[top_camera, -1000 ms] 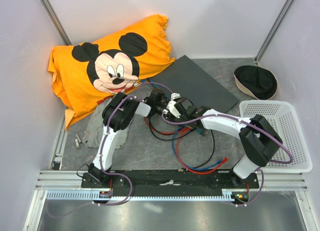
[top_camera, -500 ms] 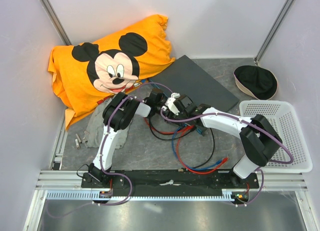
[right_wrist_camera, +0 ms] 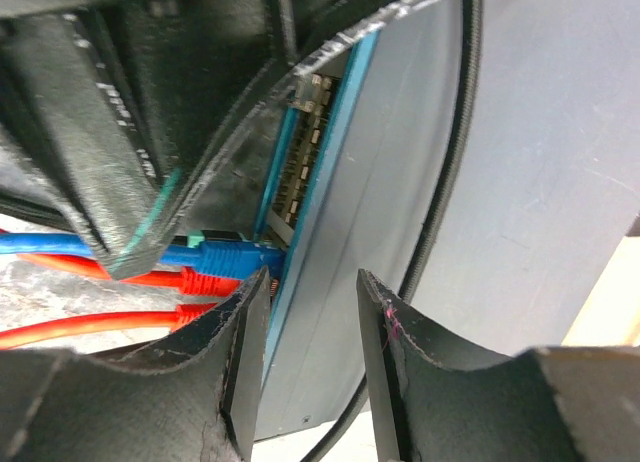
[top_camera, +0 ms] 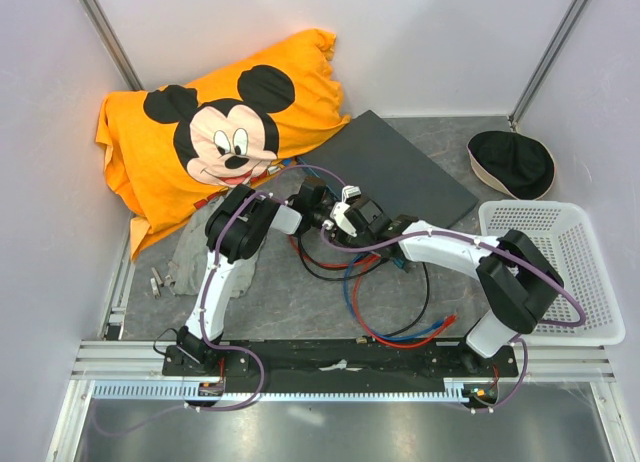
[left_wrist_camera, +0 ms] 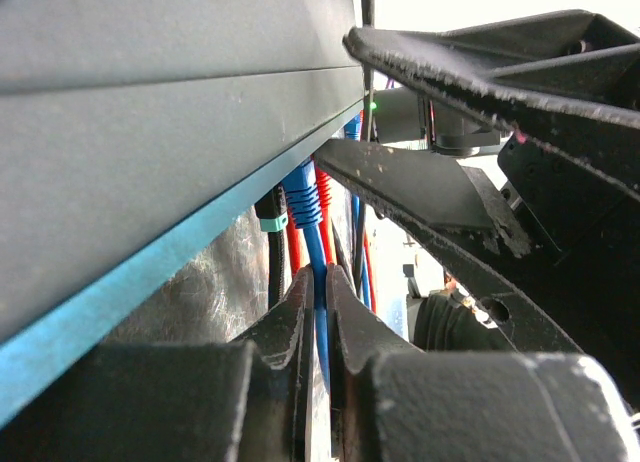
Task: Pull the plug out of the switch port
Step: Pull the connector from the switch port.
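**Left fingers clamped on the blue lead, plug seated in the switch**

In the left wrist view the switch [left_wrist_camera: 150, 102] fills the upper left as a smooth, matte dark grey slab. Its narrow teal face runs diagonally beneath. The blue plug [left_wrist_camera: 300, 197], with a ribbed rubbery boot, sits in that face. A black plug [left_wrist_camera: 270, 214] is just to its left and a red plug [left_wrist_camera: 322, 190] just to its right. The blue cable [left_wrist_camera: 314, 250] drops from the plug into the left gripper [left_wrist_camera: 320, 279], whose rough black fingers are pinched tight on it a little below the boot.

In the right wrist view the right gripper [right_wrist_camera: 312, 287] has its fingers spread, gripping nothing. The switch's teal edge and flat grey side show through the gap, and the blue plug lies just left of the left-hand finger. A row of small metal-lined sockets [right_wrist_camera: 300, 147] runs up the teal strip.

From above, a soft, creased orange pillow [top_camera: 220, 132] lies far left. Both grippers meet at the switch's near-left edge, mid-table. Loose red, blue and black cables [top_camera: 385, 312] coil in front. A black cap [top_camera: 510, 162] and a white perforated basket [top_camera: 560, 272] sit to the right.
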Controlling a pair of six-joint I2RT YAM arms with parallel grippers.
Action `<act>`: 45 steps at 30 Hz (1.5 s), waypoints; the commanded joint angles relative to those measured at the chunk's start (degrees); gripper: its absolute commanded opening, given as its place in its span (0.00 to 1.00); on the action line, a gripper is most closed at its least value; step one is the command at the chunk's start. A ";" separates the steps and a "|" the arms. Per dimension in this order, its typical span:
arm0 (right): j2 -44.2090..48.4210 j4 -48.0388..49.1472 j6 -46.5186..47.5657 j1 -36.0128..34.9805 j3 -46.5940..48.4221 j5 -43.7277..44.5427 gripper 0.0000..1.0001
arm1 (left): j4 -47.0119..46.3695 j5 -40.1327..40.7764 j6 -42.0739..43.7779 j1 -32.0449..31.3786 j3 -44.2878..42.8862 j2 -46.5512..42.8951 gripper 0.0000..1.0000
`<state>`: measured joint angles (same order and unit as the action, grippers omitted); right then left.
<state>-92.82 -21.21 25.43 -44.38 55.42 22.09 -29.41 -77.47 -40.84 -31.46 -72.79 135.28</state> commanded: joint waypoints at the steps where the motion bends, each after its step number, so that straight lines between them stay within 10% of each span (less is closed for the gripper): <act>1: 0.44 3.45 0.76 -0.27 -0.40 4.54 0.48 | -2.76 6.63 -5.48 2.90 -2.26 2.18 0.06; 45: -1.67 9.17 5.68 -0.71 -5.32 9.90 0.47 | -13.39 6.46 -15.76 -0.09 -1.47 4.11 0.06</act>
<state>-93.47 -12.49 29.21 -45.52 51.92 28.95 -40.77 -76.31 -49.91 -32.08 -72.77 137.29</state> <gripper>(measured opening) 0.468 0.098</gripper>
